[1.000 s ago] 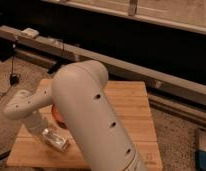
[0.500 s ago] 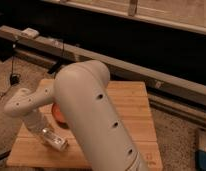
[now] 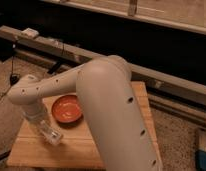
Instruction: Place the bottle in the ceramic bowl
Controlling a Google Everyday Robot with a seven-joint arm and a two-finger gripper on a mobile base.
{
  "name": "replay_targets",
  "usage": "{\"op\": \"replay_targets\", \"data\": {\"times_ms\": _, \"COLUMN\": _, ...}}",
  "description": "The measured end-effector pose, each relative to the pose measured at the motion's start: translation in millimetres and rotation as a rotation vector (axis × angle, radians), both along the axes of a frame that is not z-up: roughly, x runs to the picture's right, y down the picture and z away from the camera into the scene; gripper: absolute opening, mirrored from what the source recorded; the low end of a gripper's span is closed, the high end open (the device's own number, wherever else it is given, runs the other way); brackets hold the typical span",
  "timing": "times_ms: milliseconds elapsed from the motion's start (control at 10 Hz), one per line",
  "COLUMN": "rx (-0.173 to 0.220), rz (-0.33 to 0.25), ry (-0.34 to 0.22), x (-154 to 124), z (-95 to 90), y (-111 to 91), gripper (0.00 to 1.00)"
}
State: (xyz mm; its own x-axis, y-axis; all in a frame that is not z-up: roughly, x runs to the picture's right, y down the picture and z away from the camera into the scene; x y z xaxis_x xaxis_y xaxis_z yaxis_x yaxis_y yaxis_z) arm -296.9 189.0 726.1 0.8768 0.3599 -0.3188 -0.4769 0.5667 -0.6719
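Gripper (image 3: 51, 135) is hovering low over the tabletop (image 3: 31, 156) just beside the bowl (image 3: 66, 109), jaws apparently clamped on the bottle (image 3: 44, 126), while the arm (image 3: 108, 105) is shifting aside and uncovering the bowl for placing.
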Motion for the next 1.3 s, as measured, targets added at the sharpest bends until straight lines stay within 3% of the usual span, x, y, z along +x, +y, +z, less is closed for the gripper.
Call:
{"op": "replay_targets", "data": {"times_ms": 300, "rx": 0.023, "rz": 0.099, "ry": -0.007, "x": 1.0, "z": 17.3, "y": -47.9, "gripper": 0.0}}
{"op": "replay_targets", "data": {"times_ms": 900, "rx": 0.05, "rz": 0.209, "ry": 0.002, "x": -9.0, "z": 57.2, "y": -112.9, "gripper": 0.0}}
{"op": "replay_targets", "data": {"times_ms": 1300, "rx": 0.055, "rz": 0.282, "ry": 0.044, "x": 11.2, "z": 80.5, "y": -138.0, "gripper": 0.0}}
